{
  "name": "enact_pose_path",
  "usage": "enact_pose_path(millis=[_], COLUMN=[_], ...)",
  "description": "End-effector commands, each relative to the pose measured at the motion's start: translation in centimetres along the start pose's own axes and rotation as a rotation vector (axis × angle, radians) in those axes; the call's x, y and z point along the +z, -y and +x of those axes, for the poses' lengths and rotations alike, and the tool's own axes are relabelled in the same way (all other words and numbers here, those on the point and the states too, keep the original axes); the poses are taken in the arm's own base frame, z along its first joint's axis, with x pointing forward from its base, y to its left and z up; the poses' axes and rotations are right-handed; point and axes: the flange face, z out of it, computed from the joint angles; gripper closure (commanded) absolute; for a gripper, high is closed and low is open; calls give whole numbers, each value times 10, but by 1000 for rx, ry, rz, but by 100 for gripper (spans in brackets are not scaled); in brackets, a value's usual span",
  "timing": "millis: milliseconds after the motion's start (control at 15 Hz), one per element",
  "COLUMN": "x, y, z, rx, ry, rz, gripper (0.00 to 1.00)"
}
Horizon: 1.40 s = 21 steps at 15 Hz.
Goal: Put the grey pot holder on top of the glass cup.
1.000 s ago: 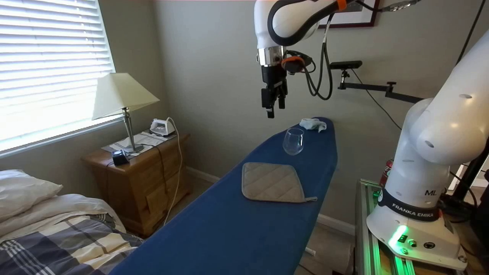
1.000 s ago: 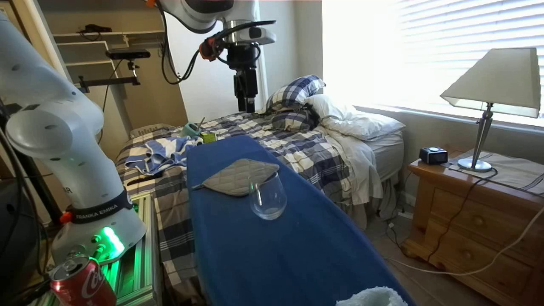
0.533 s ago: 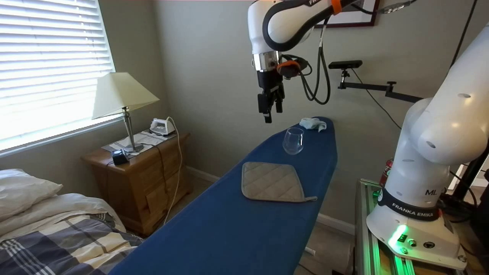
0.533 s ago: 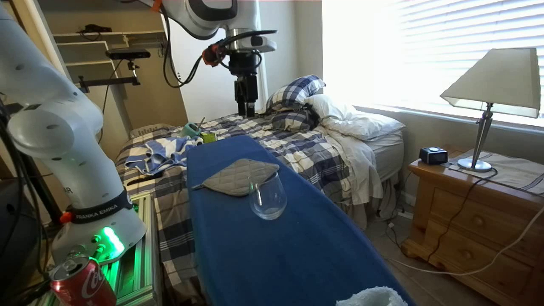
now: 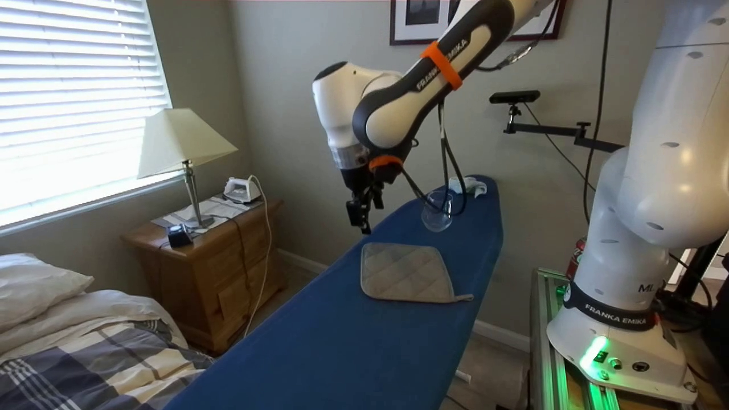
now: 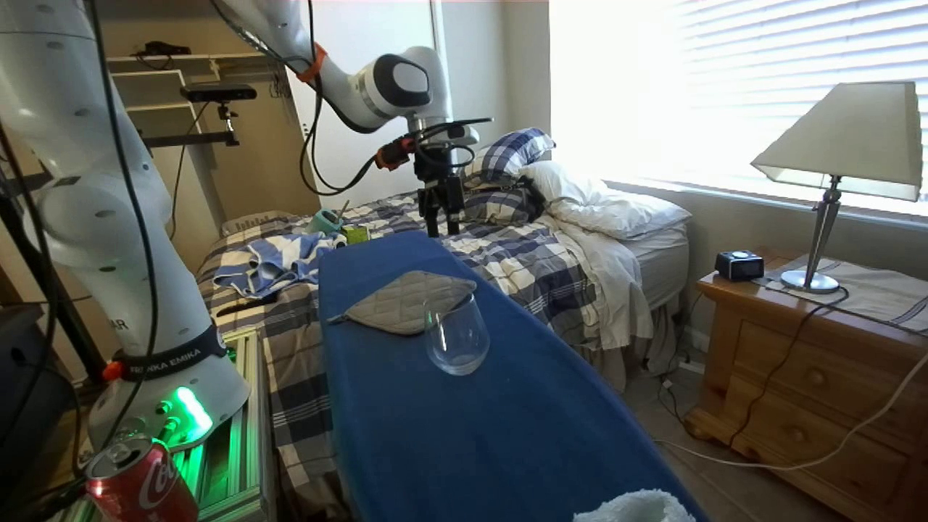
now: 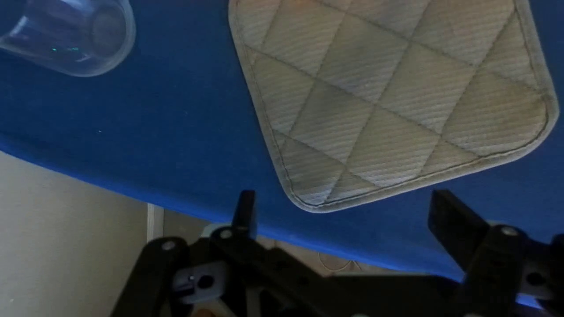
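The grey pot holder lies flat on the blue ironing board; it also shows in an exterior view and the wrist view. The glass cup stands upright on the board near the pad, apart from it in the wrist view. In an exterior view, arm cables pass in front of the cup. My gripper hangs above the board by the pad's window-side edge, also seen in an exterior view. In the wrist view the gripper is open and empty, with a pad corner between its fingertips in the picture.
A white cloth lies at the board's narrow end. A nightstand with a lamp and an iron stands beside the board. The bed is close to the board's other end. A red can stands near the robot's base.
The arm has reached forward and down. My gripper has moved away from the base toward the pad's window-side edge and is lower. The pot holder and the glass cup have not moved.
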Motion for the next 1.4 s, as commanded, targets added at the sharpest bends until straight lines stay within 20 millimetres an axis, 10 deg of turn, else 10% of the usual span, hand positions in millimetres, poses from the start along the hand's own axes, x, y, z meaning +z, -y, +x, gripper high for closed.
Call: enact_pose_path(millis=[0,1000,1333], x=[5,9,39], y=[10,13,56], z=[5,8,-7], rx=[-2,-1,-78], ry=[5,11,22], rz=[-4,-4,-54], gripper=[0,0,0])
